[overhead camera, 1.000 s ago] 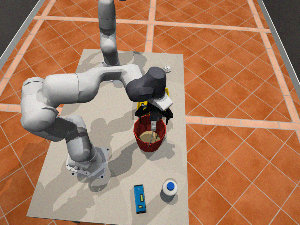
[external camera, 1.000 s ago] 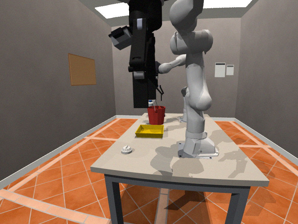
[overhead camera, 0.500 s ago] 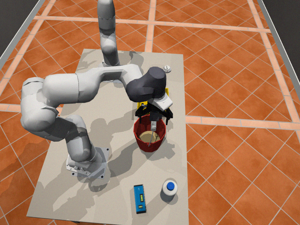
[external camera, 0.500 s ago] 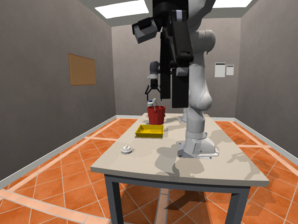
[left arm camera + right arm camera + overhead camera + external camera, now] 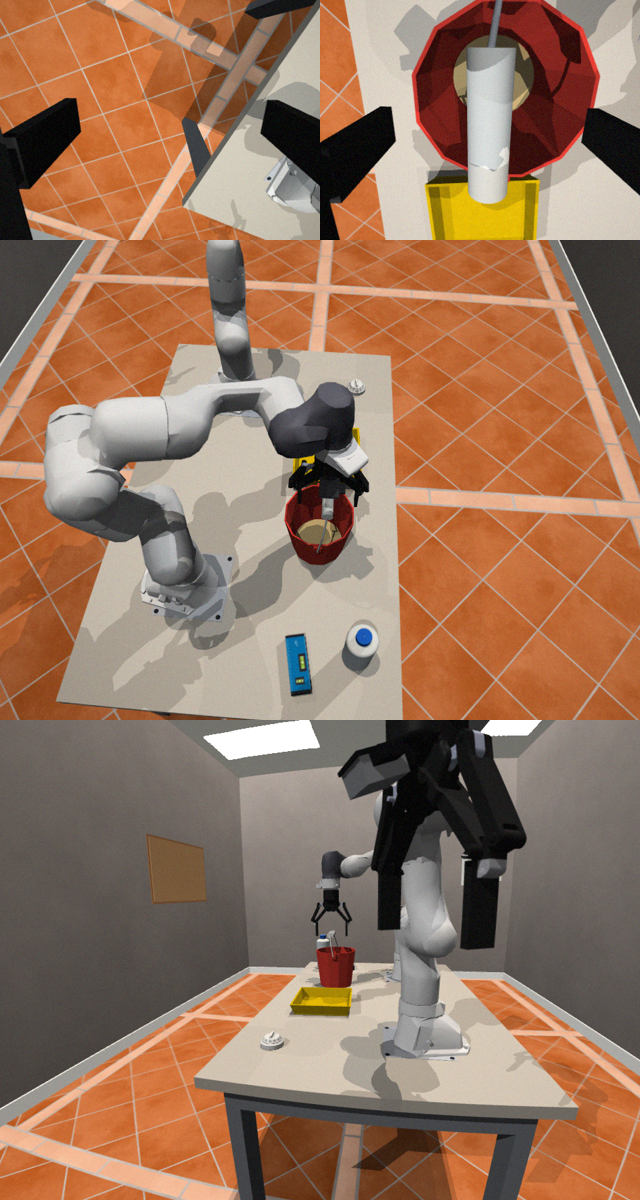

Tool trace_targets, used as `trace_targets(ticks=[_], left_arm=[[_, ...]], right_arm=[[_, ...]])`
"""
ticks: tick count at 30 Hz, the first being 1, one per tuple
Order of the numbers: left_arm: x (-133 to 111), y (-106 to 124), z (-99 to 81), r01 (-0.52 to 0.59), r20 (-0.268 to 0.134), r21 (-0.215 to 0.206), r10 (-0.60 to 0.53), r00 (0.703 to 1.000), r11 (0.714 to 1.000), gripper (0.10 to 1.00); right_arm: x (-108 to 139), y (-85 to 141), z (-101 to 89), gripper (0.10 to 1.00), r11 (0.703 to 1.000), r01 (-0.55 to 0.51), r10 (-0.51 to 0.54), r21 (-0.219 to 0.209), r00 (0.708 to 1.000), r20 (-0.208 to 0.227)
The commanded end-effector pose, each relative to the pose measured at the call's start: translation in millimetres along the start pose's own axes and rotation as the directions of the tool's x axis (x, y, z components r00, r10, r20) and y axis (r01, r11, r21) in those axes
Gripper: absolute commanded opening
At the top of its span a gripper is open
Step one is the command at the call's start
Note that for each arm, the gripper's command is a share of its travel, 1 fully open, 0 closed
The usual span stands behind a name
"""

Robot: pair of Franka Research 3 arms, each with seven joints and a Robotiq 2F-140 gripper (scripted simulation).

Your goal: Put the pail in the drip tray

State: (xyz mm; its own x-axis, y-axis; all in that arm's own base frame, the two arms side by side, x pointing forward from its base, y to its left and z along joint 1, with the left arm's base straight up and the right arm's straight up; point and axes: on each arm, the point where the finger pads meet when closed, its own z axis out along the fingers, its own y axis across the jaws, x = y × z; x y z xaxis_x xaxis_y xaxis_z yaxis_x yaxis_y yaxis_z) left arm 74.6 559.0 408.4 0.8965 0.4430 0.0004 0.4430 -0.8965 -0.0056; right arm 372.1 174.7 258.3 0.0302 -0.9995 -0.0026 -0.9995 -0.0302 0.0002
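Pre-grasp alignment: red faceted pail [image 5: 320, 552] [image 5: 335, 970] [image 5: 567, 85] upright on the beige table [image 5: 232, 679] [image 5: 361, 1029] [image 5: 230, 183] [image 5: 401, 169], outside the tray.

In the top view, the shallow yellow rectangular drip tray [image 5: 356, 433] [image 5: 320, 1009] [image 5: 483, 217] lies at 12 o'clock from the pail. Right gripper [image 5: 327, 503] [image 5: 331, 932] [image 5: 489, 125]: released, fingers wide above the pale cylindrical handle grip [image 5: 327, 508] [image 5: 331, 932] [image 5: 491, 125]. Left gripper [image 5: 433, 931] [image 5: 171, 116]: released, holding nothing. Keep the right wrist view's fingers at 9 and 3 o'clock; descend straight, centre the grip, close, then lift vertically. Avoid pushing the handle over. The right arm masks much of the tray from above; the right wrist view crops it at 6 o'clock. Finger-to-grip clearance is hard to judge.
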Motion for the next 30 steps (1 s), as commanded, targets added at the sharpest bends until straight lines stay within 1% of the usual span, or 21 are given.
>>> trace_targets(ticks=[1, 10, 12, 14, 18, 22, 30], left_arm=[[-14.2, -5.7, -0.4, 0.099, 0.002, 0.0, -0.099, 0.995, 0.995, 1.0], [-45.6, -20.5, -2.5, 0.222, 0.002, -0.003, -0.222, 0.975, 0.975, 1.0], [-45.6, -20.5, -2.5, 0.222, 0.002, -0.003, -0.222, 0.975, 0.975, 1.0], [-57.6, -25.5, -3.2, 0.267, 0.002, -0.004, -0.267, 0.964, 0.964, 1.0], [-70.3, -30.4, -4.1, 0.314, 0.002, -0.005, -0.314, 0.95, 0.95, 1.0], [-75.6, -32.4, -4.4, 0.333, 0.002, -0.005, -0.333, 0.943, 0.943, 1.0], [-76.0, -32.5, -4.4, 0.334, 0.002, -0.005, -0.334, 0.942, 0.942, 1.0]], right_arm=[[1.4, -0.8, 1.2, 1.0, 1.0, 0.003, -0.003, 0.0, 1.0, -0.003], [1.4, -0.8, 1.2, 1.0, 1.0, 0.003, -0.003, 0.0, 1.0, -0.003], [1.4, -0.8, 1.2, 1.0, 1.0, 0.003, -0.003, 0.0, 1.0, -0.003], [1.4, -0.8, 1.2, 1.0, 1.0, 0.003, -0.003, 0.0, 1.0, -0.003], [1.4, -0.8, 1.2, 1.0, 1.0, 0.003, -0.003, 0.0, 1.0, -0.003], [1.4, -0.8, 1.2, 1.0, 1.0, 0.003, -0.003, 0.0, 1.0, -0.003], [1.4, -0.8, 1.2, 1.0, 1.0, 0.003, -0.003, 0.0, 1.0, -0.003]])
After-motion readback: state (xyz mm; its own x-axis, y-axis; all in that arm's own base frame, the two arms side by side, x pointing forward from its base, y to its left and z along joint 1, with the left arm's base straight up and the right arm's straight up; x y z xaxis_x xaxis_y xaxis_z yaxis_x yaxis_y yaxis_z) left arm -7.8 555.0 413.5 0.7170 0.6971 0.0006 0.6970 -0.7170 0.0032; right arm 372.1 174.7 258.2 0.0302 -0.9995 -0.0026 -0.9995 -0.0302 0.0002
